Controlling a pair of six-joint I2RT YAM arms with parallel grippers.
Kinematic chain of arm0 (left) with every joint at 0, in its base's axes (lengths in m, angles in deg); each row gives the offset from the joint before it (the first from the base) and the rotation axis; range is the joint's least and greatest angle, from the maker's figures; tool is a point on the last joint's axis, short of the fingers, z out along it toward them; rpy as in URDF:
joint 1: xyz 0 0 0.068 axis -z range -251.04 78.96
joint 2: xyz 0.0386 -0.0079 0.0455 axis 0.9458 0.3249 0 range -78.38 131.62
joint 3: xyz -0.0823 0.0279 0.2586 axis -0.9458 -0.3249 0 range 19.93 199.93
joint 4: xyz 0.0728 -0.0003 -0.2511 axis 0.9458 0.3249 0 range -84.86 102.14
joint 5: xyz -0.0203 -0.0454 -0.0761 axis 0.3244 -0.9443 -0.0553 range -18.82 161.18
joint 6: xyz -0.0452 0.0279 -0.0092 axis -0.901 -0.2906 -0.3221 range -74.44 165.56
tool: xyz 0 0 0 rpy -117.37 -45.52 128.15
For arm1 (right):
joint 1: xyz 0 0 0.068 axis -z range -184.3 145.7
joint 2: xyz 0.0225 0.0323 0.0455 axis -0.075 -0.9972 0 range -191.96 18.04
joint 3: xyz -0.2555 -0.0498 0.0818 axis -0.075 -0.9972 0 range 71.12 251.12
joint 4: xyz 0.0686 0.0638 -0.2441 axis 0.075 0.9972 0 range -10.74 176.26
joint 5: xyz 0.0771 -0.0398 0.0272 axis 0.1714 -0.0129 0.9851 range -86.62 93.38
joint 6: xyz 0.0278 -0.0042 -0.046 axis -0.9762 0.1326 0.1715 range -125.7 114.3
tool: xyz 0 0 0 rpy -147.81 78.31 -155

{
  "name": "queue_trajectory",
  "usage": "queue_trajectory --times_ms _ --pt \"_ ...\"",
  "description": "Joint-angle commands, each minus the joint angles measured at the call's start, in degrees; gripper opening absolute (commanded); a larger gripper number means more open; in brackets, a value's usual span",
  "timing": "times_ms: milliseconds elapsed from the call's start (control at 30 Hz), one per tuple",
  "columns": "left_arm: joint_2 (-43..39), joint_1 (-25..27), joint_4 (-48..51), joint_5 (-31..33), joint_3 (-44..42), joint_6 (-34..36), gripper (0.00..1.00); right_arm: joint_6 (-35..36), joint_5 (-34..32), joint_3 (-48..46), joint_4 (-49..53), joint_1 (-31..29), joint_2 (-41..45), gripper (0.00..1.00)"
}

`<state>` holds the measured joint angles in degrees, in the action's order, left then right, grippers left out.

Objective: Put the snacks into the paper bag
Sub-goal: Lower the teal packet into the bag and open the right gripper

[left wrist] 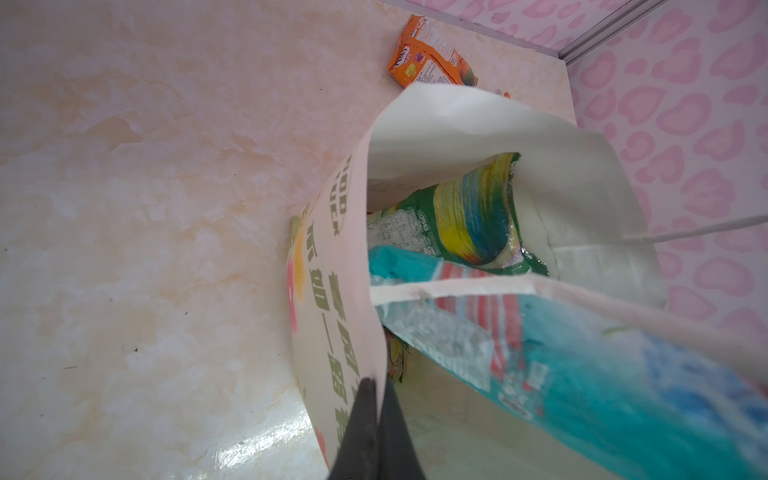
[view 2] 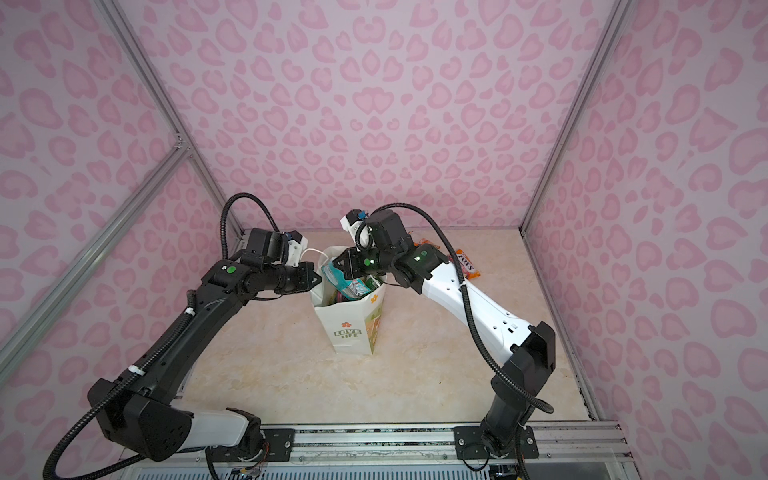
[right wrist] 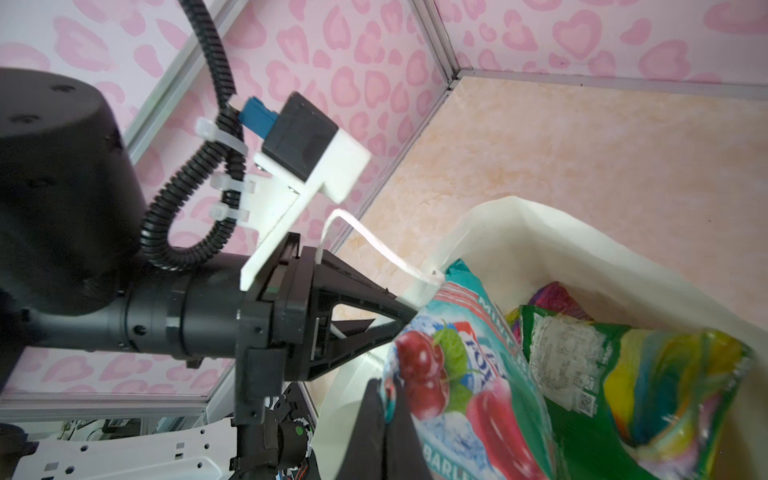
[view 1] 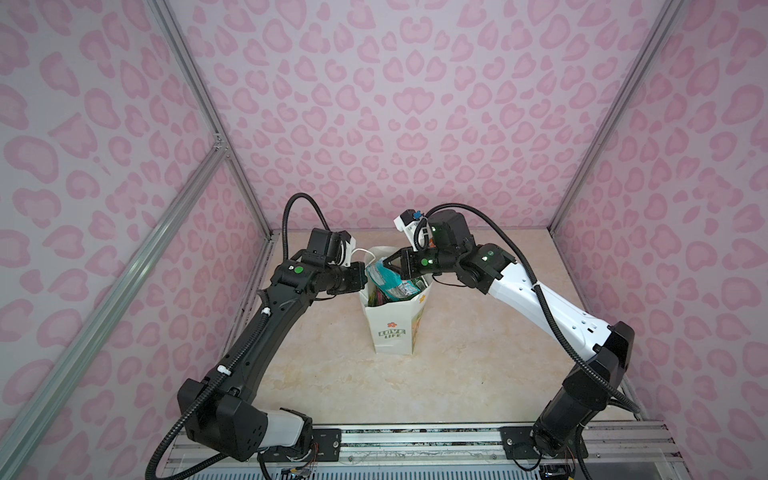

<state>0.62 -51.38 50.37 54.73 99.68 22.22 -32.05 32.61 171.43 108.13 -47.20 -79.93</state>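
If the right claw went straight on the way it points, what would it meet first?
The right claw grips the teal packet; beyond it, likely the left claw pinching the paper bag rim, though depth is unclear.

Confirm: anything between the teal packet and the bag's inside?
Partly. The teal packet, in the right gripper, is at the mouth of the paper bag, which the left gripper pinches open; a green packet standing inside crowds its path.
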Motion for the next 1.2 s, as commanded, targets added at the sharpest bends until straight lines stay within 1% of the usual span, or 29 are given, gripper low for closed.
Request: queue_trajectory --times_ms 0,367,567,733,867,933,1100,1167 --pt "-0.41 -0.06 -0.81 -0.52 0.41 0.19 0.05 1.2 2.17 -0.67 -0.35 -0.13 -0.55 0.0" --pt "-0.43 -0.06 -0.7 -0.3 0.5 0.18 0.05 5.1 0.34 -5.83 5.64 0.61 0.05 0.0" --pt "-0.35 -0.04 -0.67 -0.21 0.5 0.19 0.05 6.8 -2.01 -5.94 9.37 2.68 -0.61 0.0" --pt "-0.06 -0.04 -0.65 -0.16 0.5 0.15 0.05 7.98 -2.74 -4.61 10.91 2.56 -2.85 0.0" --pt "0.04 -0.06 -0.66 0.01 0.41 0.2 0.05 9.3 -3.32 -2.23 12.21 1.09 -4.23 0.09" --pt "0.09 -0.05 -0.61 -0.03 0.42 0.15 0.05 10.48 -4.91 -0.48 13.12 0.04 -4.0 0.17" --pt "-0.03 -0.06 -0.59 0.01 0.5 0.24 0.05 11.49 -10.18 3.15 13.88 -0.89 -1.96 0.54" --pt "0.0 -0.06 -0.61 0.1 0.5 0.14 0.05 11.87 -12.12 4.37 14.16 -0.87 -1.15 0.64"
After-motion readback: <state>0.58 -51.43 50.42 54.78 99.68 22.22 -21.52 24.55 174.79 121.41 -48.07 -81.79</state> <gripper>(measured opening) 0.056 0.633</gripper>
